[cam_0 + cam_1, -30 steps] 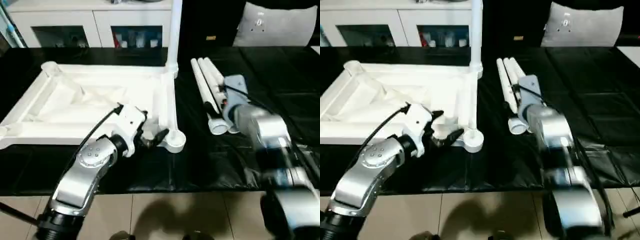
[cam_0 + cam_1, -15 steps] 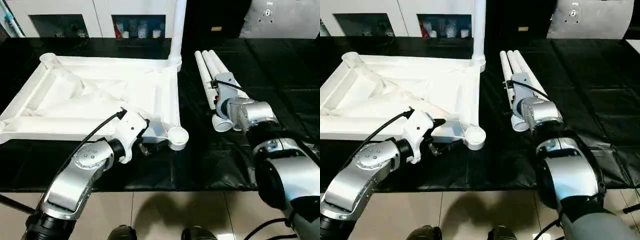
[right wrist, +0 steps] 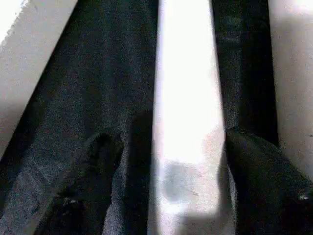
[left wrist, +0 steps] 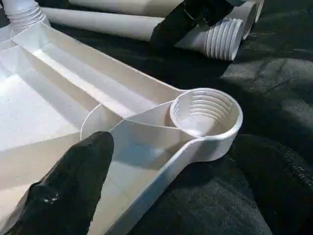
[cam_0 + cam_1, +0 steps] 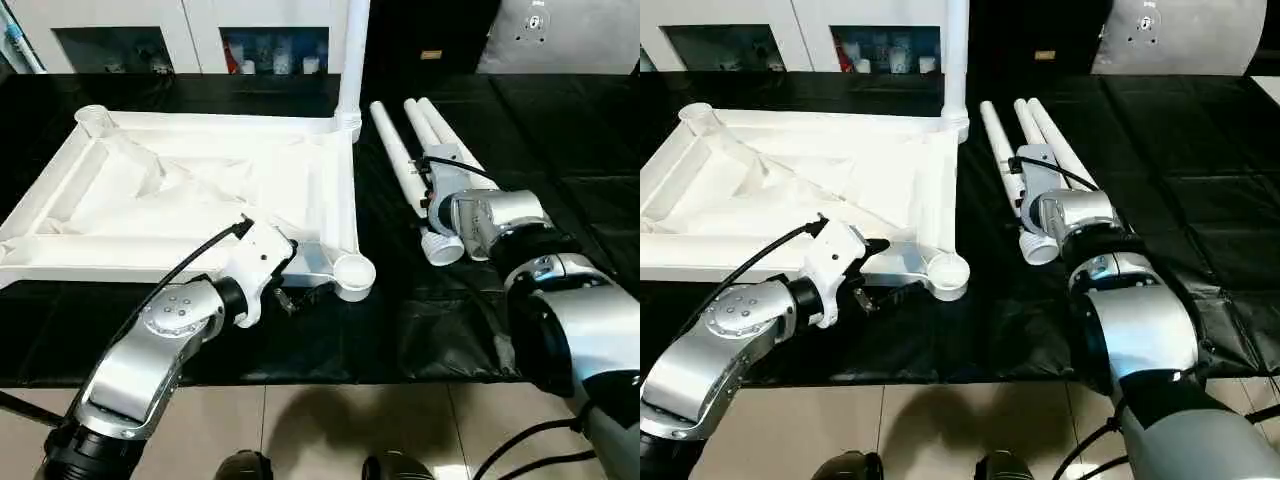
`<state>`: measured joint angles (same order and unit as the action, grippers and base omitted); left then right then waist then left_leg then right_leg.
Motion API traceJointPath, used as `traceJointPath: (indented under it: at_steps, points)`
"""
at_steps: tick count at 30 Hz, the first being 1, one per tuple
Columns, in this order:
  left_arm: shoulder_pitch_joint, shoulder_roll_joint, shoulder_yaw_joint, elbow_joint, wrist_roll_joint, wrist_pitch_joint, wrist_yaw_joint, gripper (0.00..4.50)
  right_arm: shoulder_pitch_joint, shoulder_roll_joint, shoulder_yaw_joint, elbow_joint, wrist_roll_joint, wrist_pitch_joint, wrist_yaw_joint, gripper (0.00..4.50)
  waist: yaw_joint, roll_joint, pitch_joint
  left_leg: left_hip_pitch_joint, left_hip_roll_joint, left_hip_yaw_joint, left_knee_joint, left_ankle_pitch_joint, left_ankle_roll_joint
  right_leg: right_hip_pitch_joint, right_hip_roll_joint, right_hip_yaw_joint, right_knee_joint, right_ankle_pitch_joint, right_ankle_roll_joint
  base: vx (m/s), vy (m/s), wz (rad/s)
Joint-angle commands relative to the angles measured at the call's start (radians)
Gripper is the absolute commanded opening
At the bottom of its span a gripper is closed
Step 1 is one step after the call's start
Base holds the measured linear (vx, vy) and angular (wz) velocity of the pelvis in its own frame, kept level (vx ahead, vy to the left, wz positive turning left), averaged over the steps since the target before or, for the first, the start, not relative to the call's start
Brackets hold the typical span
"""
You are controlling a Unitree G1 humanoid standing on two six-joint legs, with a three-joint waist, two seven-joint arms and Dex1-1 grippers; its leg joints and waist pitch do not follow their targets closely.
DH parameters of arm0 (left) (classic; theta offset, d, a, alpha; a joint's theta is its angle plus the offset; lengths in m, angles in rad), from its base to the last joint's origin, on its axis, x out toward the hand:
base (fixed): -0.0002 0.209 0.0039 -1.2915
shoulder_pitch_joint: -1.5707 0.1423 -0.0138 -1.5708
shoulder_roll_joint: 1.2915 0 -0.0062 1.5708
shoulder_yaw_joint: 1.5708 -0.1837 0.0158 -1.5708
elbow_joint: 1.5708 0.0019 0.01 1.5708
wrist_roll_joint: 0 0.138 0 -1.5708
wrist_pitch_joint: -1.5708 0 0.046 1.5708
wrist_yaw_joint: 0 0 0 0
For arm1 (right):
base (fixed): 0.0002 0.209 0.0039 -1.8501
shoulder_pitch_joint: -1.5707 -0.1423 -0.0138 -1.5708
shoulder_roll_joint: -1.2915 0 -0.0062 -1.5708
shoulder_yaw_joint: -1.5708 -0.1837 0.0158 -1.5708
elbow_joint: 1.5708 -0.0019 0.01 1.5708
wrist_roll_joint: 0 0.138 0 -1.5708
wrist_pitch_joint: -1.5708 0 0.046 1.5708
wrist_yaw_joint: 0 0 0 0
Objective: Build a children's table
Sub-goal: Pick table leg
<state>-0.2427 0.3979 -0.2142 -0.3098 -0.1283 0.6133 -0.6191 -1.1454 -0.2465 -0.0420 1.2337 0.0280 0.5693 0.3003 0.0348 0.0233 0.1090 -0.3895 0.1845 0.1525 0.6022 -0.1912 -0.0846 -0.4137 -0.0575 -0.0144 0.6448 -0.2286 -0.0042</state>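
A: tabletop point(image 5: 190, 190) colour?
B: all white, ribbed underside. tube legs point(image 5: 425, 150) white too.
A: surface under it?
B: black cover point(image 5: 560, 130). forearms point(image 5: 150, 350) silver, gripper fingers point(image 4: 63, 191) black.

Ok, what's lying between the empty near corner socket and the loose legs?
Just bare black cover lies between the empty socket and the loose legs, seen in the left eye view.

L arm point(image 5: 150, 350) bent inward; R gripper point(image 3: 168, 147) jaws apart.
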Motion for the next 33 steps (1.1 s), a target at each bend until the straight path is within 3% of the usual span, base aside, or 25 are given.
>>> traceJointPath:
  at_steps: [1,7,10,11,18,24,26,29,32,33]
  points:
    - [-0.005,0.01,-0.008,-0.025,-0.005,0.012,-0.006,4.5,-0.009,0.0,-0.001,0.026,0.0,0.023,0.012,3.35,0.002,0.001,-0.061,0.011,0.026,0.009,-0.06,-0.04,0.093,0.061,-0.054,0.028,-0.06,0.127,-0.337,0.0,0.0,0.0]
    - [-0.004,0.02,-0.012,-0.027,-0.003,0.0,-0.015,4.5,-0.032,-0.015,-0.014,0.049,0.001,0.036,0.027,2.82,0.003,0.001,-0.064,0.01,0.028,0.011,-0.059,-0.031,0.092,0.061,-0.054,0.028,-0.058,0.135,-0.34,0.0,0.0,0.0]
    - [-0.005,0.023,-0.011,-0.024,-0.004,-0.006,-0.018,4.5,-0.035,-0.017,-0.012,0.054,-0.004,0.038,0.042,2.78,0.003,-0.001,-0.067,0.01,0.028,0.013,-0.057,-0.019,0.094,0.062,-0.053,0.028,-0.056,0.156,-0.341,0.0,0.0,0.0]
    - [-0.006,0.025,-0.011,-0.022,-0.004,-0.008,-0.02,4.5,-0.036,-0.018,-0.011,0.055,-0.005,0.037,0.046,2.52,0.003,0.0,-0.066,0.01,0.028,0.013,-0.057,-0.017,0.098,0.061,-0.052,0.028,-0.056,0.162,-0.342,0.0,0.0,0.0]
    - [-0.011,0.028,-0.013,-0.017,-0.004,-0.014,-0.025,4.5,-0.04,-0.025,-0.014,0.061,-0.005,0.036,0.052,1.97,0.005,-0.001,-0.07,0.009,0.029,0.015,-0.054,-0.003,0.106,0.061,-0.053,0.028,-0.053,0.177,-0.348,0.0,0.0,0.0]
    - [-0.015,0.025,-0.014,-0.009,-0.002,-0.023,-0.023,4.5,-0.036,-0.031,-0.032,0.065,0.003,0.031,0.045,1.84,0.007,-0.002,-0.074,0.01,0.029,0.016,-0.053,0.005,0.107,0.062,-0.052,0.027,-0.052,0.179,-0.349,0.0,0.0,0.0]
    - [-0.018,0.023,-0.013,-0.002,0.0,-0.032,-0.021,4.5,-0.033,-0.037,-0.063,0.063,0.026,0.02,0.015,1.84,0.008,-0.001,-0.078,0.01,0.028,0.017,-0.051,0.013,0.109,0.064,-0.053,0.027,-0.051,0.19,-0.349,0.0,0.0,0.0]
    - [-0.032,0.019,-0.004,0.017,0.007,-0.057,-0.012,4.5,-0.038,-0.053,-0.164,0.039,0.109,-0.017,-0.074,1.84,0.012,-0.001,-0.083,0.01,0.027,0.018,-0.048,0.029,0.109,0.065,-0.051,0.028,-0.047,0.224,-0.348,0.0,0.0,0.0]
    - [-0.044,0.009,0.006,0.037,0.012,-0.078,0.003,4.5,-0.034,-0.056,-0.196,0.002,0.135,-0.084,-0.096,1.84,0.017,0.006,-0.089,0.011,0.026,0.018,-0.044,0.033,0.112,0.065,-0.05,0.026,-0.043,0.248,-0.348,0.0,0.0,0.0]
    - [-0.054,0.002,0.009,0.052,0.019,-0.092,0.014,4.5,-0.022,-0.052,-0.236,-0.039,0.173,-0.14,-0.079,1.84,0.02,0.008,-0.092,0.009,0.026,0.018,-0.042,0.036,0.12,0.067,-0.051,0.026,-0.041,0.266,-0.35,0.0,0.0,0.0]
